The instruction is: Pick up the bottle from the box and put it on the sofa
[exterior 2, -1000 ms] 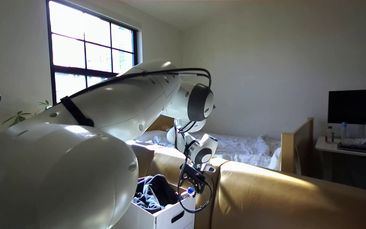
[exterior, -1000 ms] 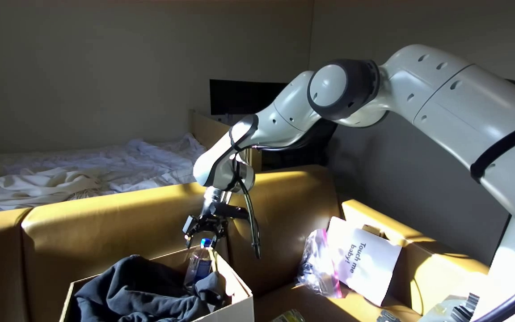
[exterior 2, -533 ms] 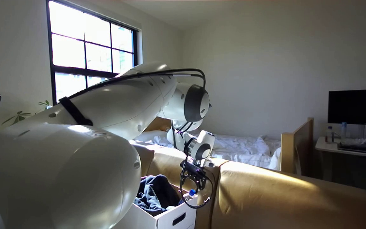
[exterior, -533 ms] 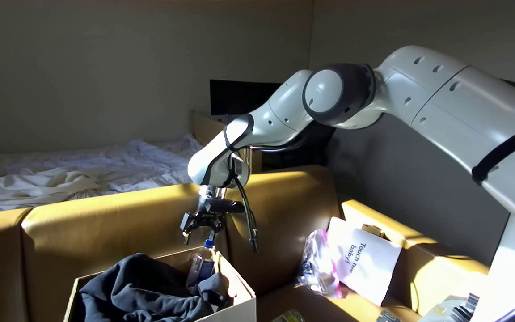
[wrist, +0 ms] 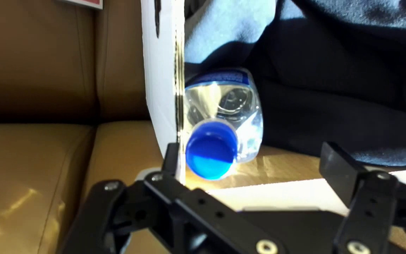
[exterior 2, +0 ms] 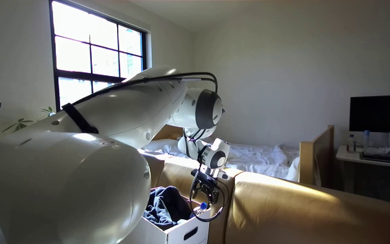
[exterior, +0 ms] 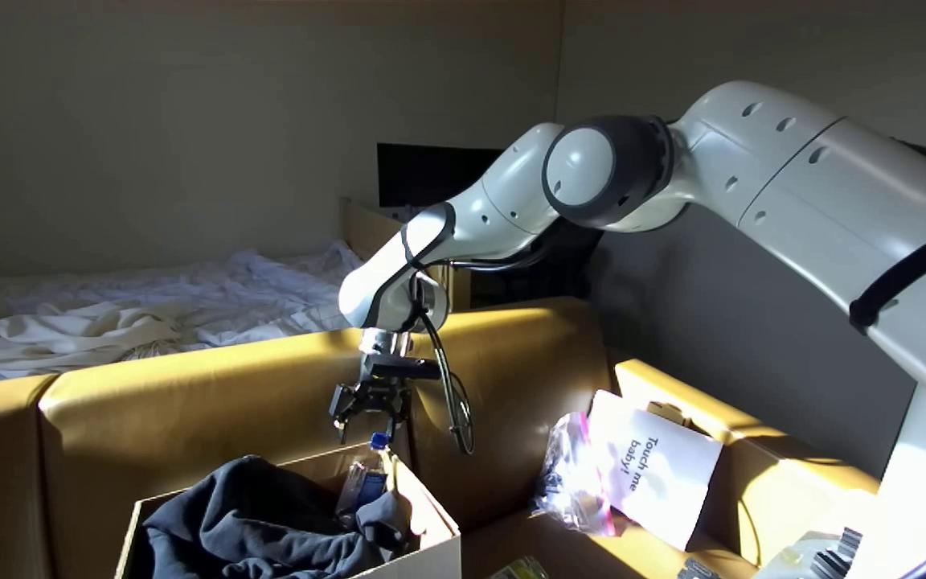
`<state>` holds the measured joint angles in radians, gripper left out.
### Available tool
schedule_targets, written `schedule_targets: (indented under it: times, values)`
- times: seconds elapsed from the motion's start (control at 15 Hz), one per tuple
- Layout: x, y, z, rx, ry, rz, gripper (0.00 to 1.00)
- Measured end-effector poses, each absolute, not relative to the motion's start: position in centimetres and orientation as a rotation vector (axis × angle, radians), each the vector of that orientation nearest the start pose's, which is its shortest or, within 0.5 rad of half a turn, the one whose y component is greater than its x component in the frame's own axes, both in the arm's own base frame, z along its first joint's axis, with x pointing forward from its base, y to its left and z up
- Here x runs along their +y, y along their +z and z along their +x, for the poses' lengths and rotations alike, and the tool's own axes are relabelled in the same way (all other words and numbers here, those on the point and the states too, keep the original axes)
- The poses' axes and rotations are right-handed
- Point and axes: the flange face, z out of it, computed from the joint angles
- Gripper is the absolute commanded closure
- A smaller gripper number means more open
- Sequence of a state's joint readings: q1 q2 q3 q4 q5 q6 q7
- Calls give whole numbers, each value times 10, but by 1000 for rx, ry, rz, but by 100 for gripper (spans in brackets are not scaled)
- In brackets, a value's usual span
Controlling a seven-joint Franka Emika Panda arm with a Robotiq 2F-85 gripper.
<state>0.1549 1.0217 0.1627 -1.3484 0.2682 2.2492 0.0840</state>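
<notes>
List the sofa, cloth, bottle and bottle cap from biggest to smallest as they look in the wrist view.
1. Sofa and cloth: too close to rank; the frame cuts off both.
2. Bottle.
3. Cap.

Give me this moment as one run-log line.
gripper: open, near blue cap | plastic bottle: inside cardboard box, ungripped | sofa: placement pending

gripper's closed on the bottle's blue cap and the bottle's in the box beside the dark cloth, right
The gripper is open, not closed on the blue cap: the wrist view shows its fingers wide apart. Yes, the bottle is in the box beside the dark cloth.
</notes>
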Motion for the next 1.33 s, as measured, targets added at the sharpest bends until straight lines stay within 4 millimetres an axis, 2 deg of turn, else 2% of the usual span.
schedule_targets:
  times: [0.13,0.2,0.33,0.93,1.07,1.33]
  values:
    - [207,101,686,43,261,-2823,1]
    - [207,102,687,43,260,-2822,25]
    - [210,103,687,39,253,-2820,28]
    - [214,104,685,74,278,-2814,88]
    - [215,104,685,80,280,-2816,84]
    - [216,105,685,83,282,-2820,83]
